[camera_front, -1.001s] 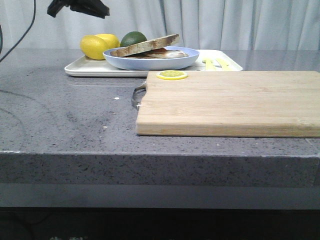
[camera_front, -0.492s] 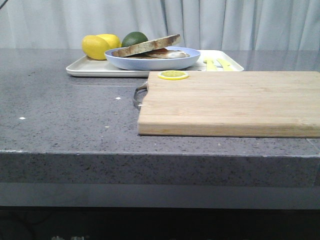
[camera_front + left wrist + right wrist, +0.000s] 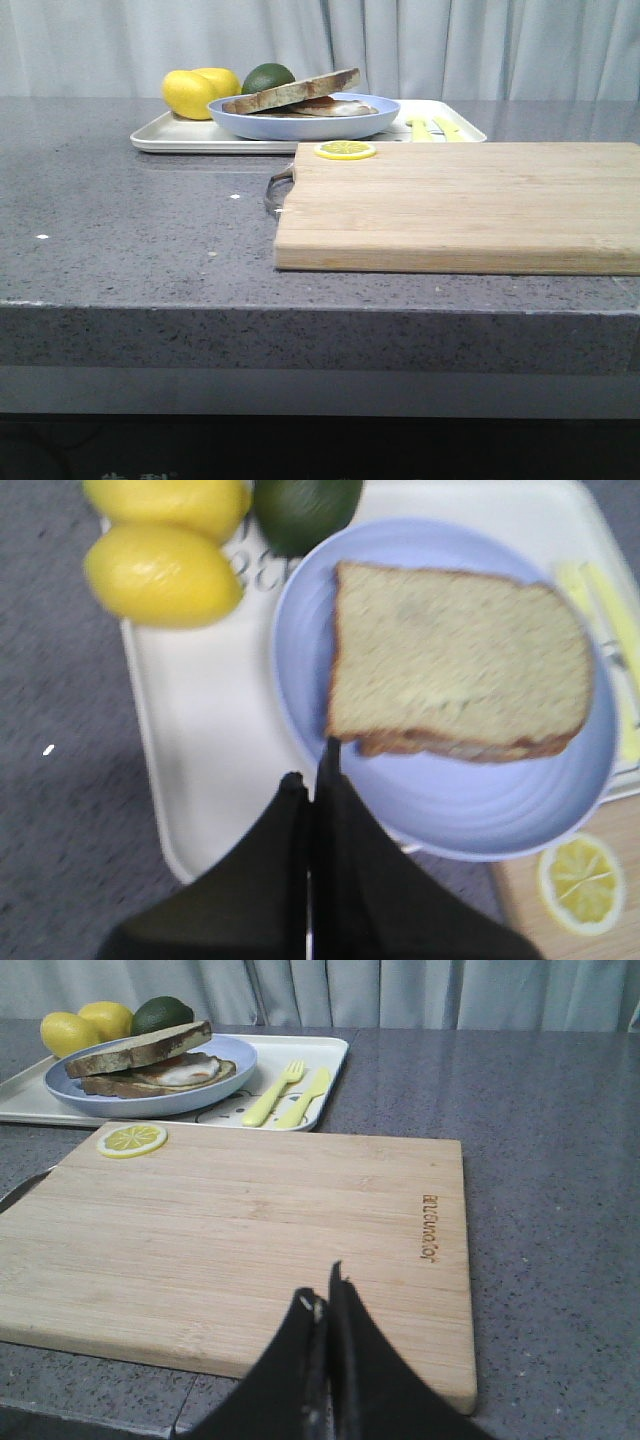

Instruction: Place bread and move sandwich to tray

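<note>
The bread (image 3: 295,92) lies tilted on top of the sandwich (image 3: 335,108), whose fried egg (image 3: 185,1070) shows under it. Both sit in the light-blue plate (image 3: 300,125) on the white tray (image 3: 170,138). In the left wrist view the bread (image 3: 455,655) covers the egg from above. My left gripper (image 3: 315,765) hangs shut and empty above the plate (image 3: 450,800) near its rim. My right gripper (image 3: 322,1295) is shut with nothing in it, over the near edge of the cutting board (image 3: 260,1230). Neither gripper shows in the front view.
Two lemons (image 3: 195,90) and a lime (image 3: 267,76) sit at the tray's far left. Yellow cutlery (image 3: 290,1095) lies on its right part. The wooden cutting board (image 3: 460,200) lies in front of the tray, a lemon slice (image 3: 345,150) on its far left corner.
The dark left arm seen at the upper left of the front view two seconds ago has left that view. Plate, bread and tray have not moved.
</note>
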Robot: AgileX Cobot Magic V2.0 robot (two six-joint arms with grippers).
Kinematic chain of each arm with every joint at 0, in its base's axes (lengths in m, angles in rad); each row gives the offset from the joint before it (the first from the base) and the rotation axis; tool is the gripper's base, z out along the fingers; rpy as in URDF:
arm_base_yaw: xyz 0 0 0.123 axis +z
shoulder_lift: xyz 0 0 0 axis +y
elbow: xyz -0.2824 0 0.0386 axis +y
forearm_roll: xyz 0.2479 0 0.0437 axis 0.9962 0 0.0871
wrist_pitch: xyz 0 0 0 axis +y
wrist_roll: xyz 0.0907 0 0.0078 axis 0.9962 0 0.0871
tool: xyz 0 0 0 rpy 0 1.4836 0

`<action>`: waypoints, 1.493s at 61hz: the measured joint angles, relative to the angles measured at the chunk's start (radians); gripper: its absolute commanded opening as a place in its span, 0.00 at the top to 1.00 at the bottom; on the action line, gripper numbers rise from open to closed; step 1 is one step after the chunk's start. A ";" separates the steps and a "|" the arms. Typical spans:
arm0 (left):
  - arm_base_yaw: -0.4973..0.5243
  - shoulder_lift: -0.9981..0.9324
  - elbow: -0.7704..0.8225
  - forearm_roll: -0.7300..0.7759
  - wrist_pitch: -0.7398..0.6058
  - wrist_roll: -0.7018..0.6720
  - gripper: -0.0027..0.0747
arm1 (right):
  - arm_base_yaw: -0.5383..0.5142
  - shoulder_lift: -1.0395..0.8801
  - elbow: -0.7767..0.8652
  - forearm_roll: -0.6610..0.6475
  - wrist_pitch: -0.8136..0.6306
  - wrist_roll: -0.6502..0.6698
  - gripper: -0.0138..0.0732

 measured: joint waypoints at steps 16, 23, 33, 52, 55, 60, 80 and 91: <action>0.000 -0.226 0.378 0.239 -0.004 0.000 0.99 | 0.000 0.000 0.000 0.000 0.000 0.000 0.91; 0.012 -0.313 0.495 0.253 -0.006 0.000 0.99 | 0.000 0.000 0.000 0.000 0.000 0.000 0.91; 0.017 -0.439 0.667 0.263 -0.062 0.000 0.99 | 0.000 0.000 0.000 0.000 0.000 0.000 0.91; 0.017 -0.707 1.016 0.353 -0.230 -0.080 0.99 | 0.000 0.000 0.000 0.000 0.000 0.000 0.91; 0.017 -0.748 1.076 0.386 -0.257 -0.105 0.99 | 0.000 0.000 0.000 0.000 0.000 0.000 0.91; 0.017 -0.838 1.177 0.426 -0.305 -0.147 0.99 | 0.000 0.000 0.000 0.000 0.000 0.000 0.91; 0.017 -1.177 1.537 0.448 -0.515 -0.244 0.99 | 0.000 0.000 0.000 0.000 0.000 0.000 0.91; 0.017 -1.410 1.702 0.448 -0.601 -0.248 0.99 | 0.000 0.000 0.000 0.000 0.000 0.000 0.91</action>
